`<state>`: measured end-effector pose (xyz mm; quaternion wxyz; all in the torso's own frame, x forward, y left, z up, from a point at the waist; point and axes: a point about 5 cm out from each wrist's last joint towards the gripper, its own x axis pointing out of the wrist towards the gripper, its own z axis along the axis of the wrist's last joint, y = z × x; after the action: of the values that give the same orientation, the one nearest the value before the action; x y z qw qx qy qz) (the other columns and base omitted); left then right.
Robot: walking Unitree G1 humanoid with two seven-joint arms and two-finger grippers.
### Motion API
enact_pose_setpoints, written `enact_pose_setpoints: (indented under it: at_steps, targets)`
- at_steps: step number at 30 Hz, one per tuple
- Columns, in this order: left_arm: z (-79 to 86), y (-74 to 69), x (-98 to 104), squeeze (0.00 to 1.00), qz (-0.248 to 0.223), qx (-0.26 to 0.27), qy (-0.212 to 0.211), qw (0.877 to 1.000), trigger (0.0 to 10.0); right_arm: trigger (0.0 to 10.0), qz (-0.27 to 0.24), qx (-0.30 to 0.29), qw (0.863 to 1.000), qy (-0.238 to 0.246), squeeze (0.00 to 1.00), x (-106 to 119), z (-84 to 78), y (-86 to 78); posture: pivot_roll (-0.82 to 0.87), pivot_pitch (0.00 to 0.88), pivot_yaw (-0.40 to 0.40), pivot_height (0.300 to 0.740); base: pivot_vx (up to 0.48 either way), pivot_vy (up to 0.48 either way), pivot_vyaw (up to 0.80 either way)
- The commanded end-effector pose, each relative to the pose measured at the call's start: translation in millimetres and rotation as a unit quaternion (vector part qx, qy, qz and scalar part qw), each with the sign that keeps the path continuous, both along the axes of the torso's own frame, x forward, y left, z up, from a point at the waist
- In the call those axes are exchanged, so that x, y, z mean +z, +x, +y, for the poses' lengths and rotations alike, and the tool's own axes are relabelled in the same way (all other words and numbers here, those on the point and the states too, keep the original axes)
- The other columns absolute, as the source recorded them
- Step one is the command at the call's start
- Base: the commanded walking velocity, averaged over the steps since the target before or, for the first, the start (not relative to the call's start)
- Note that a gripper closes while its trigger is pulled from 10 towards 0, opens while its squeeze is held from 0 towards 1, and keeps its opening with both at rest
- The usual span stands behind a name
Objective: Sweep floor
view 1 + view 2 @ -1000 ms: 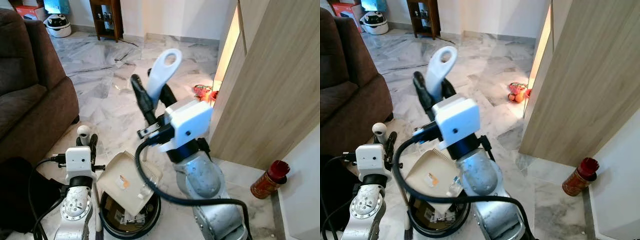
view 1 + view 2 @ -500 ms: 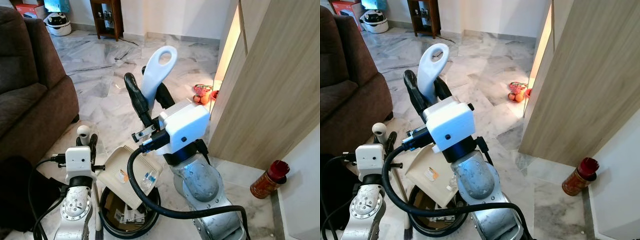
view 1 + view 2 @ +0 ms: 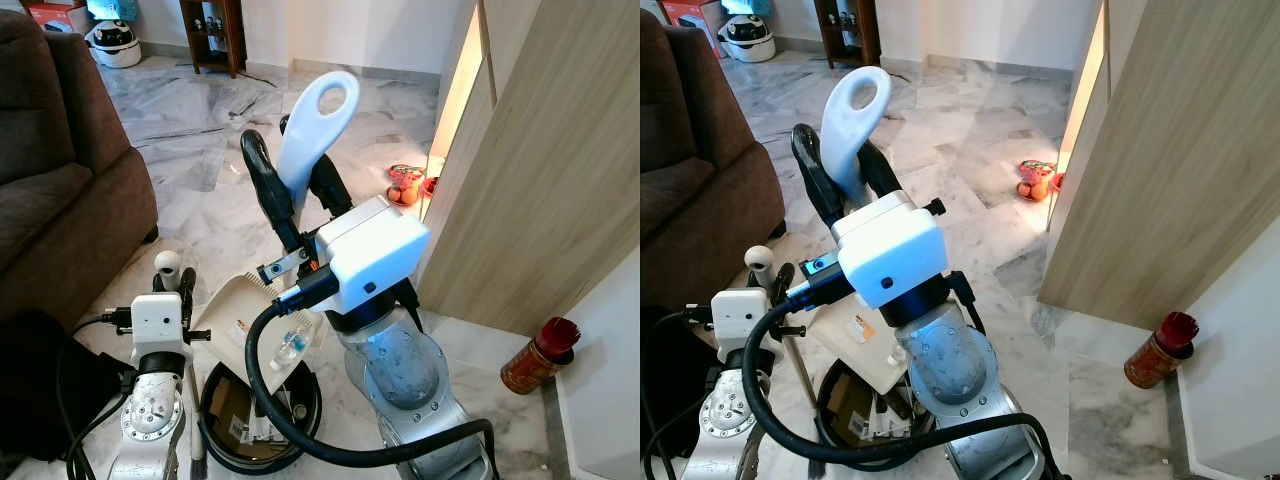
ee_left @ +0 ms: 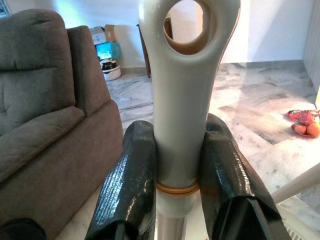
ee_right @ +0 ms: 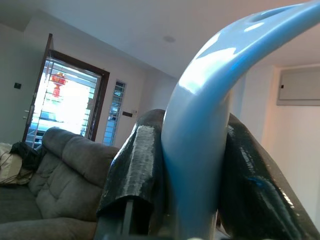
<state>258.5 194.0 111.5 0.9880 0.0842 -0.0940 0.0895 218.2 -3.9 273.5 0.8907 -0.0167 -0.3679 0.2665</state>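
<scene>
My right gripper (image 3: 290, 165) is shut on the dustpan's pale blue looped handle (image 3: 320, 120), held high in front of me; its black fingers (image 5: 132, 170) clamp the handle. The cream dustpan (image 3: 232, 318) hangs tilted over a round black bin (image 3: 225, 425) holding scraps. A small clear bottle (image 3: 290, 345) lies at the pan's lower edge above the bin. At lower left my left gripper (image 3: 172, 282) is shut on the broom handle (image 4: 182, 95), a grey grip with a hanging hole, standing upright beside the bin.
A brown sofa (image 3: 60, 170) fills the left. A wooden cabinet side (image 3: 540, 170) stands on the right, with a red-capped jar (image 3: 540, 355) at its foot. Fruit and red wrappers (image 3: 405, 185) lie on the marble floor. A dark shelf (image 3: 215, 35) stands far back.
The right arm has swung the dustpan handle up and leftward, tipping the pan steeper over the bin. The bottle has stayed in about the same place on the pan. The left arm has stayed put.
</scene>
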Motion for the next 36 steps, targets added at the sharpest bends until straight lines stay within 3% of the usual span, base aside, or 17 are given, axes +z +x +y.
enact_pose_setpoints:
  at_steps: [1,4,8,22,24,26,36]
  targets:
    - [-2.1,1.8,11.1,0.00,-0.030,-0.006,-0.003,1.000,10.0,10.0,-0.058,0.010,0.998,0.036,0.00,21.4,-2.0,-15.1,0.06,0.101,0.001,0.740,0.000,0.000,0.00]
    - [-2.4,1.8,11.1,0.00,-0.030,-0.007,-0.004,1.000,10.0,10.0,-0.053,-0.014,0.998,0.025,0.00,20.3,-2.6,-11.7,0.06,0.102,0.001,0.740,0.000,0.000,0.00]
    - [-3.0,1.9,10.8,0.00,-0.030,-0.007,-0.004,1.000,10.0,10.0,-0.037,-0.007,0.999,0.032,0.00,18.1,-2.9,-9.2,0.06,0.098,0.000,0.740,0.000,0.000,0.00]
    - [-3.5,3.3,11.0,0.00,-0.033,-0.007,-0.005,0.999,10.0,10.0,-0.050,0.000,0.998,0.035,0.00,21.2,-3.6,-10.6,0.06,0.086,-0.003,0.740,0.000,0.000,0.00]
    - [-4.3,3.9,10.7,0.00,-0.033,-0.009,-0.006,0.999,10.0,10.0,0.004,0.023,0.997,0.071,0.00,18.8,-3.4,-7.6,0.06,0.077,-0.003,0.740,0.000,0.000,0.00]
    - [-4.5,4.1,10.6,0.00,-0.033,-0.009,-0.006,0.999,10.0,10.0,0.008,0.027,0.997,0.072,0.00,18.4,-3.3,-7.1,0.06,0.076,-0.003,0.740,0.000,0.000,0.00]
    - [-4.4,3.9,10.6,0.00,-0.032,-0.009,-0.005,0.999,10.0,10.0,-0.021,0.011,0.999,0.046,0.00,19.4,-5.4,-6.7,0.06,0.079,-0.002,0.740,0.000,0.000,0.00]
